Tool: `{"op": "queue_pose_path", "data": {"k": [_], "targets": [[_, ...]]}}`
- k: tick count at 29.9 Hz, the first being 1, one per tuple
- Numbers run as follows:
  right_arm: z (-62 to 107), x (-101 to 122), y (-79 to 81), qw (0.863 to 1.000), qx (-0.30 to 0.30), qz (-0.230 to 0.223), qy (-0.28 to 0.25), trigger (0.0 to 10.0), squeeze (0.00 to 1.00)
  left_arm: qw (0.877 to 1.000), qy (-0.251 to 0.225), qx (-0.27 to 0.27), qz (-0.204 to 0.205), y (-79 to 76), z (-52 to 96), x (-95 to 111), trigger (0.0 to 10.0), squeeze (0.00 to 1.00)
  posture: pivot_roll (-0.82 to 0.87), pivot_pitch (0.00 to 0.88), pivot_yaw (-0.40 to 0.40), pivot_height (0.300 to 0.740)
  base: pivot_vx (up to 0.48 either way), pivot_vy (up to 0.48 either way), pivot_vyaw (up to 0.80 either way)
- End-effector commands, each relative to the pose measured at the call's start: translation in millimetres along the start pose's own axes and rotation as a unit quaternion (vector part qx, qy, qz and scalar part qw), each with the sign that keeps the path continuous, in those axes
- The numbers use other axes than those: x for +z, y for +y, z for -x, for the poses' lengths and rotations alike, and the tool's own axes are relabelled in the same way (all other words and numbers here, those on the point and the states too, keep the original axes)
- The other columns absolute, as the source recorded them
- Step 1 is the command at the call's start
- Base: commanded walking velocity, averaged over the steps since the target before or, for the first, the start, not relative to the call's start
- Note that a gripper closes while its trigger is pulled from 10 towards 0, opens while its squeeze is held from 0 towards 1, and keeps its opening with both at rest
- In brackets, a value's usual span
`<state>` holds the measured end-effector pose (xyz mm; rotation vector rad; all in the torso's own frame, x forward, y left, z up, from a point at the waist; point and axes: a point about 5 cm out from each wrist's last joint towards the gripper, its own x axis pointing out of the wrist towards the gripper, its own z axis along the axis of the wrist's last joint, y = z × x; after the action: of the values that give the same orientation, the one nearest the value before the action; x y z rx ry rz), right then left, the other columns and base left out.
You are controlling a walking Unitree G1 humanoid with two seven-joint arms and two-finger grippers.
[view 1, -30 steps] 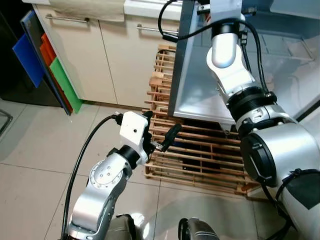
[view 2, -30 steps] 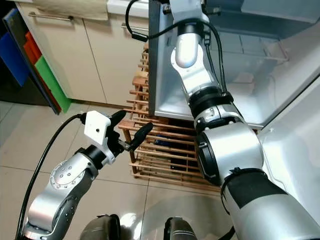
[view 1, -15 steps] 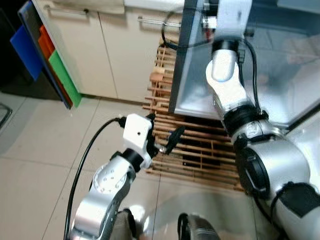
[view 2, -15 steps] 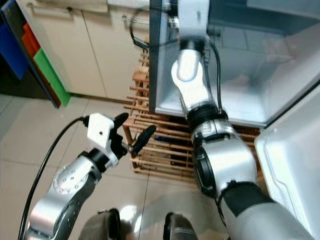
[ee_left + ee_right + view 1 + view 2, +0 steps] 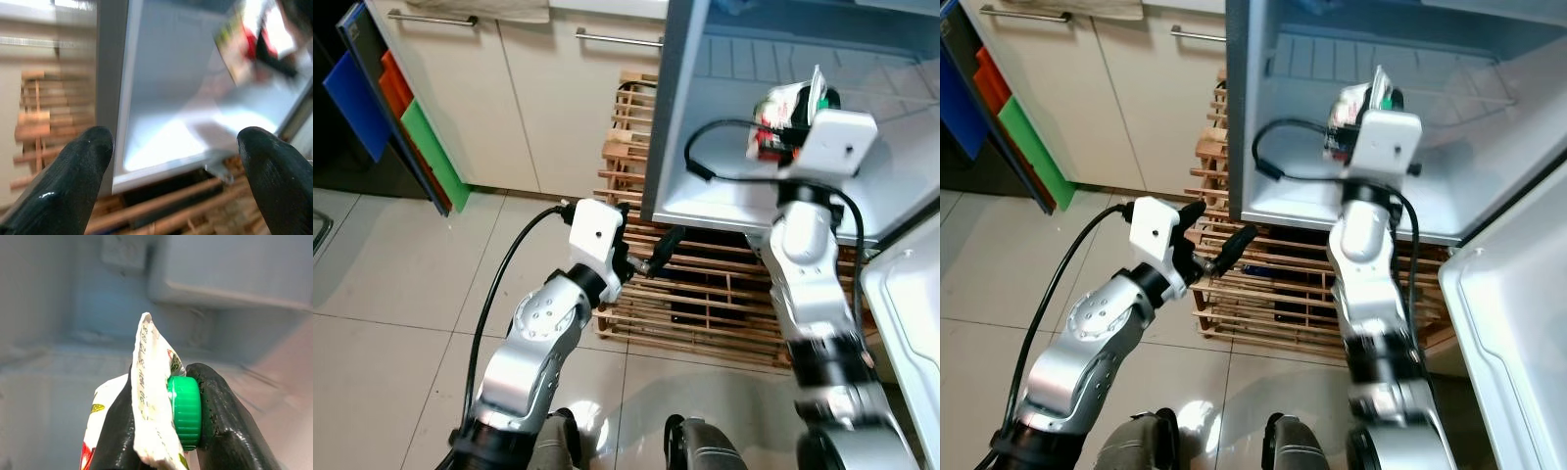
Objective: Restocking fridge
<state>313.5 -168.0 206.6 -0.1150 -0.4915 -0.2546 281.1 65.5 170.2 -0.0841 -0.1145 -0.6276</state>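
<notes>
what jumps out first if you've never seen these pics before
The right end effector is shut on a white carton with a green cap, holding it up inside the open fridge. Lower down, the left end effector hangs open in front of a wooden slatted crate that sits on the tiled floor under the fridge.

Tiled floor [image 5: 382,294] carries wooden slat rack [image 5: 705,313], w/ open fridge [image 5: 1263,186] sitting directly on rack; cabinets [image 5: 489,98] stand alongside.
</notes>
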Motion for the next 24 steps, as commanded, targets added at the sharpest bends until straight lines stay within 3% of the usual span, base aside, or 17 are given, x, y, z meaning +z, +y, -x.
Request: {"op": "queue_pose_path", "data": {"k": [1, 5, 7, 13, 24], "targets": [[1.5, 10.1, -1.1, 1.0, 0.007, -0.008, -0.009, 10.0, 0.0, 1.0, -0.005, 0.003, 0.01, 0.2, -1.2, -2.1, 10.0, 0.0, -0.14, 0.097, 0.013, 0.732, 0.0, 0.0, 0.0], [7.7, 6.1, -0.3, 1.0, 0.019, -0.009, 0.007, 10.0, 0.0, 1.0, -0.009, 0.012, 0.011, 3.7, -4.7, -2.4, 10.0, 0.0, -0.15, 0.082, 0.015, 0.732, 0.336, -0.239, 0.0], [15.2, 2.8, 2.1, 0.998, 0.049, -0.004, 0.043, 10.0, 0.0, 0.999, -0.01, 0.029, 0.014, 11.0, -10.1, -4.8, 10.0, 0.0, -0.15, 0.067, 0.015, 0.732, 0.369, -0.304, 0.0], [15.8, -5.9, 5.8, 0.995, 0.068, -0.003, 0.074, 10.0, 0.0, 0.999, -0.016, 0.044, 0.007, 17.5, -13.8, -3.7, 10.0, 0.0, -0.14, 0.048, 0.016, 0.732, 0.372, -0.244, 0.0], [21.1, -13.9, 13.1, 0.99, 0.094, 0.0, 0.102, 10.0, 0.0, 0.999, -0.022, 0.035, -0.003, 17.6, -12.7, -3.3, 10.0, 0.0, -0.13, 0.043, 0.018, 0.732, 0.0, 0.0, 0.0]]}}
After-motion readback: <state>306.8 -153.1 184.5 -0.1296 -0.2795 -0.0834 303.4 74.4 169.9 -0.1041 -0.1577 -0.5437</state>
